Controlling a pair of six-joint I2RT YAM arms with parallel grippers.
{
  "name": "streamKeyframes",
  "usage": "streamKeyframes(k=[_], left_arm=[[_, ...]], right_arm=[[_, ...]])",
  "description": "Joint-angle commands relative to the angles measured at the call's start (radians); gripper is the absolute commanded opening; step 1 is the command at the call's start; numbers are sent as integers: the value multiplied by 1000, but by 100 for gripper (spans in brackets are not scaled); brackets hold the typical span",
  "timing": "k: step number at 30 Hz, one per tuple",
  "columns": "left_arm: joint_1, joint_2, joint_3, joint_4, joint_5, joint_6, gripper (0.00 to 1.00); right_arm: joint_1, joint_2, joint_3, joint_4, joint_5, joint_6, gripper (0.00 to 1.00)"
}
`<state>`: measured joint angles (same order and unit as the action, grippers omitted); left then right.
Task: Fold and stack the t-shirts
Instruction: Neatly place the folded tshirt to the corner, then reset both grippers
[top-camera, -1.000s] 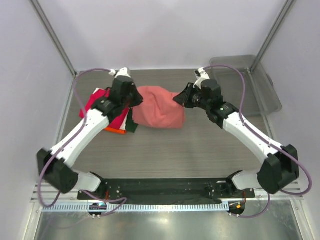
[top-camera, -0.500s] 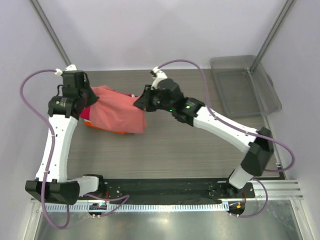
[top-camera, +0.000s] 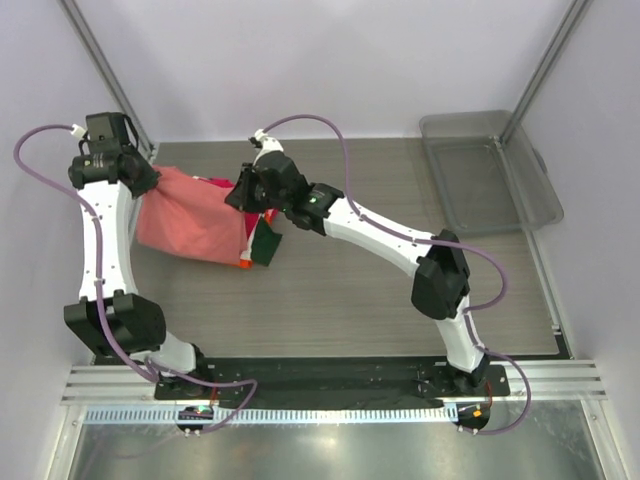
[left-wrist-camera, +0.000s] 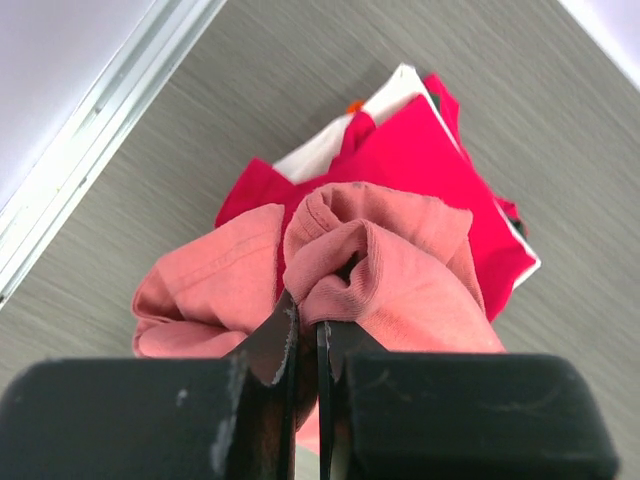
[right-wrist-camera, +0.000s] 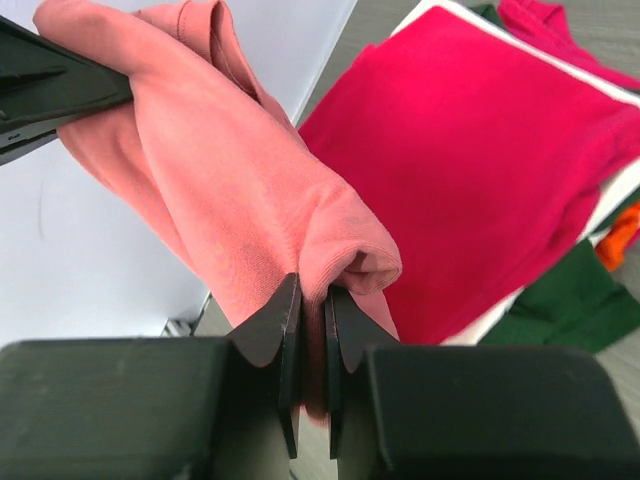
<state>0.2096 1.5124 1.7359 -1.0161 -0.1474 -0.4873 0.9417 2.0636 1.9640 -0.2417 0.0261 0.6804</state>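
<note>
My left pincer on an upright arm, right pincer far outstretched, both tight on the shirt between.

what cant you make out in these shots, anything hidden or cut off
- Top view: the coral shirt covers most of the stack, so its shirts cannot be counted.
- Top view: the left gripper and right gripper hide their own fingertips.
- Right wrist view: the orange shirt is cut off by the right edge.
- Left wrist view: the gripper body hides the coral shirt's lower part.
</note>
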Motion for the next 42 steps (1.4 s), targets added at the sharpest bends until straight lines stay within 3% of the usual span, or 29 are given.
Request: streamKeyframes(k=[1,13,18,19,20,21,22,25,29,38,42], left_arm=[[43,54,97,44,14,9,0],[37,341,204,114,176,-71,0],[19,449,267,149,181,-79,2],[19,486,277,157,175,-85,8],[19,503,286,168,199,-85,34],[14,523,321,171,207,-85,51],[10,546,348,156,207,-86,61],[-38,566,404,74,116,-79,69],[-96,400,340,94,-92,-56,99],[-191,100,143,181,-107,-53,100],[-352,-12,-48,290,-70,-65,100]], right_arm=[[-3,16,102,-10,52,-8,1],[-107,165,98,87,84,38,2],[-133,260,162,125,100,2,18],[-136,289,168,131,106,-8,34],[-138,297,170,139,110,-18,43],[-138,305,170,145,118,-36,56],[-141,305,164,144,126,-42,75],[-141,254,93,156,164,-103,87],[-150,88,-57,177,235,-169,94],[-231,-269,-508,272,225,-188,94],[-288,-416,-710,274,241,-183,94]])
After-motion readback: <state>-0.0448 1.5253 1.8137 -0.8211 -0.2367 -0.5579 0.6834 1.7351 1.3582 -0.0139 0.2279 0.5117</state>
